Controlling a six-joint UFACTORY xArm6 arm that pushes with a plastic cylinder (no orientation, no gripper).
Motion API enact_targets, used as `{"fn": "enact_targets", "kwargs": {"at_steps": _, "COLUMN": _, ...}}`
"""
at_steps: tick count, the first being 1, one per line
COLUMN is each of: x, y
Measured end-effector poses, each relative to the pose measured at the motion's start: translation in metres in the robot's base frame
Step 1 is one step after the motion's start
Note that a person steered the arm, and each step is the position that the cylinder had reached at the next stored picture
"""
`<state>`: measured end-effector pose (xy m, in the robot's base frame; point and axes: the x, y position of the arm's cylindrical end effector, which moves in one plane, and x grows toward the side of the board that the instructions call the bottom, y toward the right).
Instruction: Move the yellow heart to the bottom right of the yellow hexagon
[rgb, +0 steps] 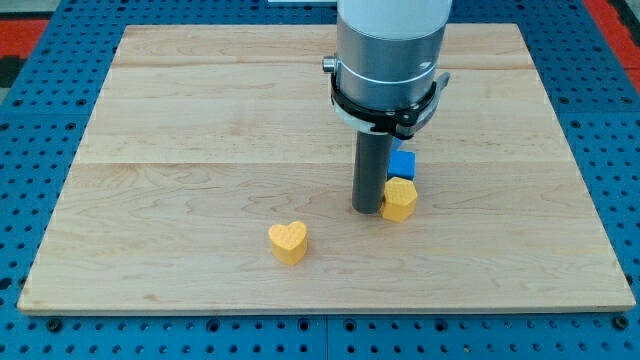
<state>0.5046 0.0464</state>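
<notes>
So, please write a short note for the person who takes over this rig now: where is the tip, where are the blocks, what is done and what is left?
Tip: my tip is down on the wooden board, right beside the yellow hexagon, on its left in the view.
Blocks: the blue block sits just behind the yellow hexagon, apparently touching it. The yellow heart lies apart, toward the view's bottom left of the hexagon.
Done: nothing visible yet; the heart is not at its goal.
Left: bring the tip around the heart's left side and push it to the view's right, ending at the hexagon's bottom right, without knocking the hexagon.
</notes>
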Motion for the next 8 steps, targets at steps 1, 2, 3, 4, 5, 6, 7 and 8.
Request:
{"fn": "enact_targets", "kwargs": {"at_steps": 1, "x": -0.019, "y": -0.03}}
{"fn": "enact_targets", "kwargs": {"at_steps": 2, "x": -0.042, "y": -0.125}}
{"fn": "enact_targets", "kwargs": {"at_steps": 3, "x": -0.007, "y": -0.197}}
{"fn": "enact_targets", "kwargs": {"at_steps": 4, "x": 0.04, "y": -0.17}}
{"fn": "enact_targets", "kwargs": {"at_steps": 5, "x": 0.056, "y": -0.133}}
{"fn": "enact_targets", "kwargs": {"at_steps": 6, "x": 0.054, "y": -0.094}}
{"fn": "enact_targets", "kwargs": {"at_steps": 7, "x": 0.053, "y": -0.06}}
{"fn": "enact_targets", "kwargs": {"at_steps": 8, "x": 0.052, "y": -0.042}}
